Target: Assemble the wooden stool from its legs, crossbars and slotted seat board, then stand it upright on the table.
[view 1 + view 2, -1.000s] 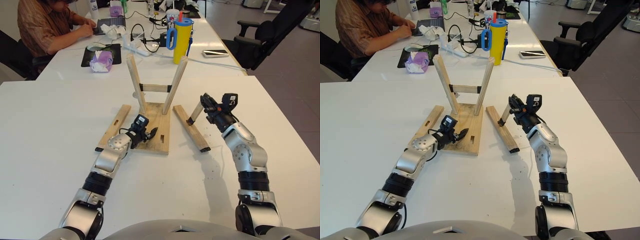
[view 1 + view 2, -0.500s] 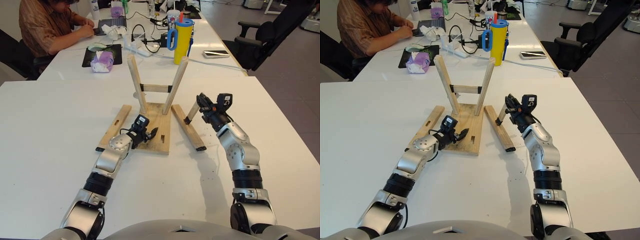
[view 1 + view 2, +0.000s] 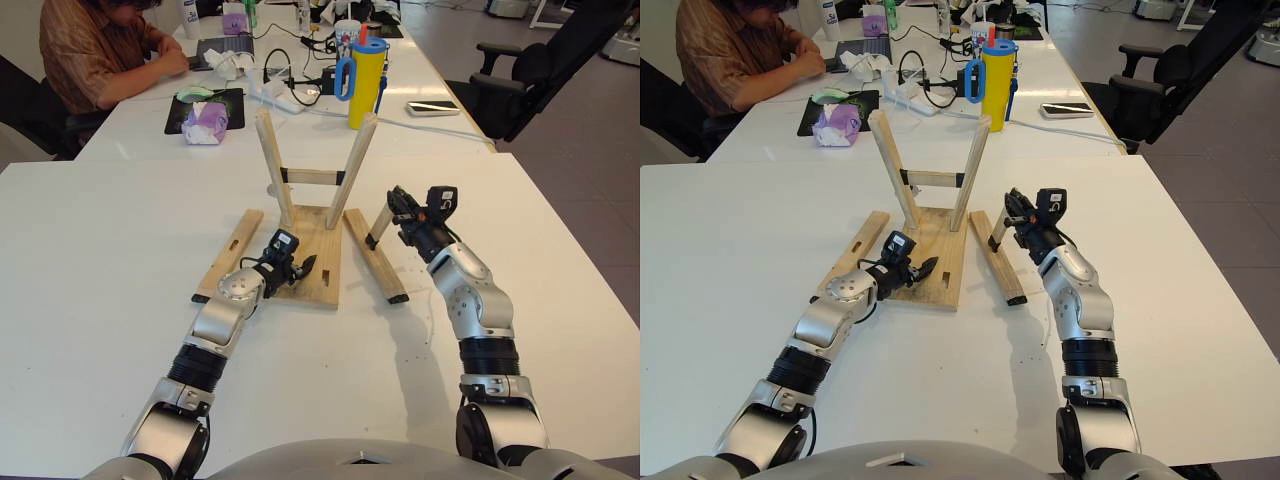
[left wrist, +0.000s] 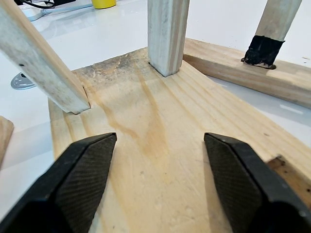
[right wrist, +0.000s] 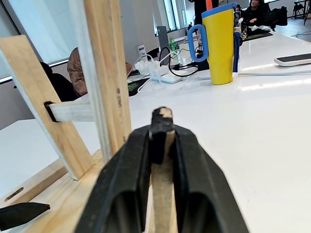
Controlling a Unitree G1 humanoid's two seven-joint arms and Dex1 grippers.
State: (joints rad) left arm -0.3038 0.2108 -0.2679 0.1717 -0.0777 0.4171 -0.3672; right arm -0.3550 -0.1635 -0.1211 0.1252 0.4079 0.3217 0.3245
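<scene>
The slotted seat board [image 3: 322, 240] lies flat on the white table [image 3: 120, 260]. Two legs [image 3: 273, 165] stand up from it, joined by a crossbar [image 3: 312, 177]. My left gripper [image 3: 298, 268] hovers open low over the board's near half; its dark fingers [image 4: 85, 179] flank bare wood. A second leg piece [image 3: 380, 265] lies just right of the board, and a short black-taped crossbar [image 3: 380, 228] rises from it. My right gripper [image 3: 398, 208] is shut on that crossbar's top end [image 5: 161, 127]. A slotted leg [image 3: 230, 250] lies flat left of the board.
A yellow tumbler [image 3: 365, 75] with a blue handle, a phone [image 3: 432, 107], cables and a purple tissue pack [image 3: 205, 120] sit on the far table, where a person is seated. An office chair [image 3: 520, 80] stands at the right. The near table surface is bare.
My right gripper has moved left toward the seat board, dragging the crossbar and its flat leg closer to the board. The left arm has stayed put.
</scene>
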